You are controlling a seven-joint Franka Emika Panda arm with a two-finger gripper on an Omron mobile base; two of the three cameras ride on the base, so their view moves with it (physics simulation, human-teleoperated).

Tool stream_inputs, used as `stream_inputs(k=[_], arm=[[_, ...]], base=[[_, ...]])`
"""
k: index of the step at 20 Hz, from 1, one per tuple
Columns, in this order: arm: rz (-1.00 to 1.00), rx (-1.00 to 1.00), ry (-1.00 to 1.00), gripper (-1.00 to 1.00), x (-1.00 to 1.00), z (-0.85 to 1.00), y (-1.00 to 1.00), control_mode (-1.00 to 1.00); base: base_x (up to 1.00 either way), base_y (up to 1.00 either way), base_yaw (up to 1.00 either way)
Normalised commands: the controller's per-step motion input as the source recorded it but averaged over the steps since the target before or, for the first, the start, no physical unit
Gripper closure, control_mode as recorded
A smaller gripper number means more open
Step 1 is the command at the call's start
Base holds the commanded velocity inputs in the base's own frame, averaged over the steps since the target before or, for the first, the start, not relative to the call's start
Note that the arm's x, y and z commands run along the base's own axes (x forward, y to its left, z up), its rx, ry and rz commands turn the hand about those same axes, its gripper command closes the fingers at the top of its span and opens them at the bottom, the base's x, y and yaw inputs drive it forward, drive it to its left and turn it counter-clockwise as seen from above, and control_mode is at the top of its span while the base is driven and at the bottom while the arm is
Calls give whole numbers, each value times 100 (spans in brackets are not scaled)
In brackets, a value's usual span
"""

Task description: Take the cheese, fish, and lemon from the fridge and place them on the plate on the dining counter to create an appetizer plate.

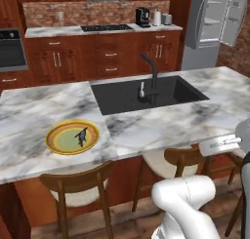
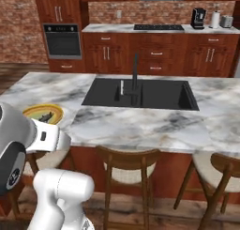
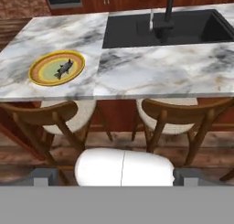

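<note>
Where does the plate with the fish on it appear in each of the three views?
Left base view: the plate lies lower left, on the dining counter.
Right base view: at the far left edge, partly behind the robot's arm.
Hand view: upper left.
Shared landmark: the black sink, to the plate's right in every view.

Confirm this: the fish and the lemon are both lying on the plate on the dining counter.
Not right. The plate on the dining counter holds the fish alone; there is no lemon on it. The left base view and the hand view show this clearly.
</note>
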Motion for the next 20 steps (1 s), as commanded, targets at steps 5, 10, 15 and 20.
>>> stream_inputs(k=[5,10,15,20], arm=[[0,0,0,-100,0,0,0,100],[0,0,0,-100,0,0,0,100],[0,0,0,-100,0,0,0,100],[0,0,0,-100,0,0,0,100]], base=[[-2,-100,-8],[-17,-100,-15],[-40,-100,-20],[-41,-100,-23]])
